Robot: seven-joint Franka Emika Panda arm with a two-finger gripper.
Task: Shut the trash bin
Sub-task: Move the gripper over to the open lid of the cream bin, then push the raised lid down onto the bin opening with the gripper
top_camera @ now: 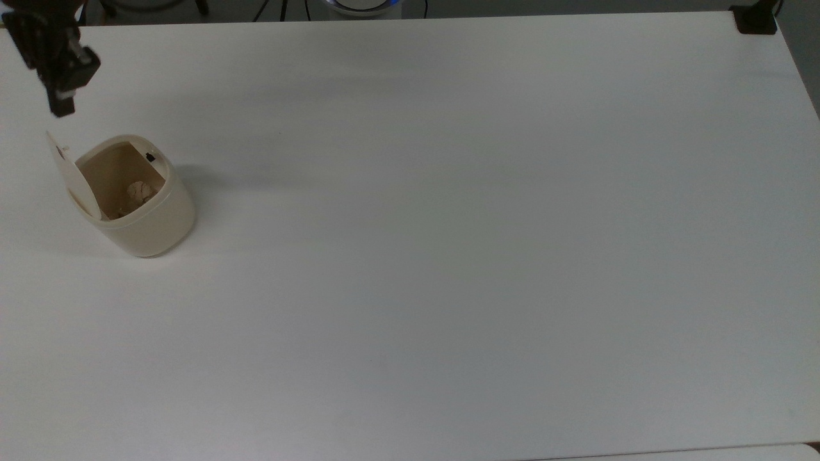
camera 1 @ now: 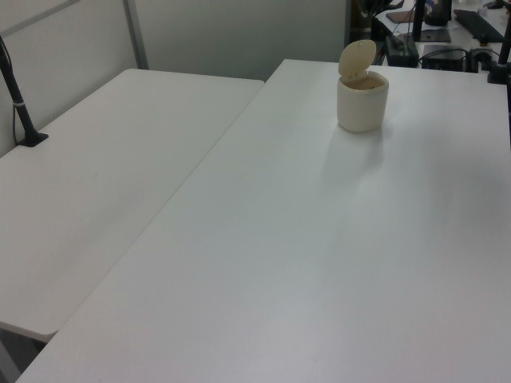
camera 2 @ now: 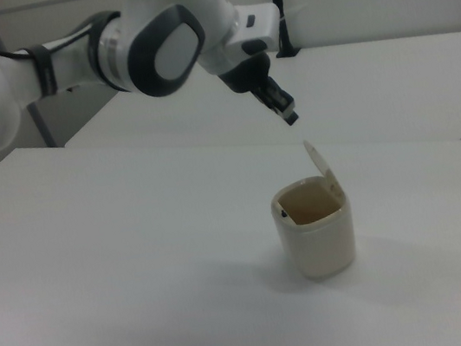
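Near the top view's upper left corner, the claw [top_camera: 61, 109] is seen above the counter [top_camera: 448, 224], apparently clenched, holding nothing. Just below it, the trash bin [top_camera: 138, 211] stands with its lid [top_camera: 67, 173] raised; crumpled paper [top_camera: 139, 191] lies inside.

My white table [top_camera: 448, 256] carries just the cream trash bin [top_camera: 144, 218], standing upright near the top view's left edge, with a second white table [camera 1: 104, 159] alongside
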